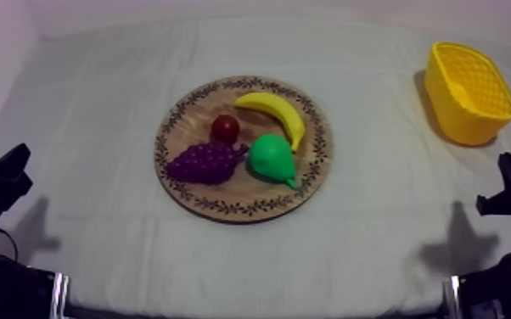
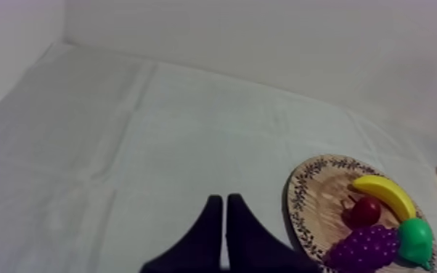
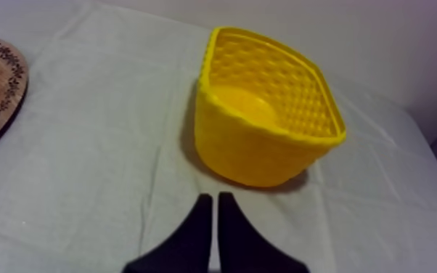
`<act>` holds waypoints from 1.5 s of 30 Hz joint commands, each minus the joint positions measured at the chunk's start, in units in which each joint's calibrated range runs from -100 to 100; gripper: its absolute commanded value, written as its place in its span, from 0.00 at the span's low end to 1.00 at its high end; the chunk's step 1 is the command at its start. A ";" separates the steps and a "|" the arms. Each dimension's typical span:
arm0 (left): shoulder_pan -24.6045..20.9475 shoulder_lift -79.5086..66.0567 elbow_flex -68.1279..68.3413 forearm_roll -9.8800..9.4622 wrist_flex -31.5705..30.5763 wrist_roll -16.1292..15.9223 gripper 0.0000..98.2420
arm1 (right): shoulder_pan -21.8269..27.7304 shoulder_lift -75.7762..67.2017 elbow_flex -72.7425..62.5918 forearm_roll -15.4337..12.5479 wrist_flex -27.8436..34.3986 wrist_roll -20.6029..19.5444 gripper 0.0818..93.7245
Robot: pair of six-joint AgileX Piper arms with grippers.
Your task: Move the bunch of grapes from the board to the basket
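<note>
Your left end effector point(image 2: 224, 197) and right end effector point(image 3: 215, 196): fingers together. Judge the bunch of grapes point(image 1: 205, 162) light, stiff, bumpy; pinch its wide middle.

No legible text, brand, number, sign; none on wooden board point(image 1: 244, 207), yellow basket point(image 1: 456, 117).

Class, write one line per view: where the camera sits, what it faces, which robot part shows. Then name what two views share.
Top view: above the table, slanting down on wooden board and yellow basket; left gripper, right gripper low at the sides.
Left wrist view: on left arm, facing the board; left gripper shut.
Right wrist view: on right arm, facing the basket; right gripper shut.
Shared: both wrist views show the board's rim.
</note>
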 commanded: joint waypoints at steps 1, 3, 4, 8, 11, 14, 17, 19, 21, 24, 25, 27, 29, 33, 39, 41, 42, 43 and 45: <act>-0.01 0.00 -0.04 -0.04 -0.03 0.00 0.00 | -0.02 -0.03 0.03 0.01 0.00 0.01 0.00; -0.01 0.00 -0.04 -0.04 -0.03 0.00 0.00 | -0.02 -0.03 0.03 0.01 0.00 0.01 0.00; -0.01 0.00 -0.04 -0.04 -0.03 0.00 0.00 | -0.03 -0.03 0.03 0.01 0.00 0.01 0.00; -0.01 0.00 -0.04 -0.04 -0.03 0.00 0.00 | -0.03 -0.03 0.03 0.01 0.00 -0.10 0.00; -0.01 0.00 -0.04 -0.04 -0.03 0.00 0.00 | -0.03 -0.03 0.03 0.01 0.00 -0.11 0.00; -0.01 0.00 -0.04 -0.04 -0.03 0.00 0.00 | -0.03 -0.03 0.03 0.01 0.00 -0.10 0.00; -0.01 0.00 -0.04 -0.04 -0.03 0.00 0.00 | -0.03 -0.03 0.03 0.01 0.00 -0.28 0.00; -0.01 0.00 -0.04 -0.04 -0.03 0.00 0.00 | -0.03 -0.03 0.03 0.01 0.00 -0.44 0.00; -0.01 0.00 -0.04 -0.04 -0.03 0.00 0.00 | -0.03 -0.03 0.03 0.01 0.00 -1.25 0.00; -0.01 0.00 -0.04 -0.04 -0.03 0.00 0.00 | -0.03 -0.03 0.03 0.01 0.00 -2.87 0.00; -0.01 0.00 -0.04 -0.04 -0.03 0.00 0.00 | -0.03 -0.03 0.03 0.01 0.00 -3.20 0.00; -0.01 0.00 -0.04 -0.04 -0.03 0.00 0.00 | -0.03 -0.03 0.03 0.01 0.00 -3.39 0.00; -0.01 0.00 -0.04 -0.04 -0.03 0.00 0.00 | -0.03 -0.03 0.03 0.01 0.00 -3.44 0.00; -0.01 0.00 -0.04 -0.04 -0.03 0.00 0.00 | -0.08 -0.03 0.03 -0.07 -0.04 -3.07 0.00; -0.01 0.00 -0.04 -0.04 -0.03 0.00 0.00 | -0.33 -0.03 -0.12 0.32 -0.25 -1.73 0.00; -0.01 0.00 -0.04 -0.04 -0.03 0.00 0.00 | -0.60 0.21 -0.52 0.95 -0.42 -1.48 0.00; -0.01 0.00 -0.04 -0.04 -0.03 0.00 0.00 | -0.79 0.57 -0.92 1.27 -0.58 -1.37 0.00; -0.01 0.00 -0.04 -0.04 -0.03 0.00 0.00 | -1.02 1.08 -1.47 1.61 -0.72 -1.27 0.00; -0.01 0.00 -0.04 -0.04 -0.03 0.00 0.00 | -1.54 2.51 -3.02 2.32 -0.89 -1.13 0.00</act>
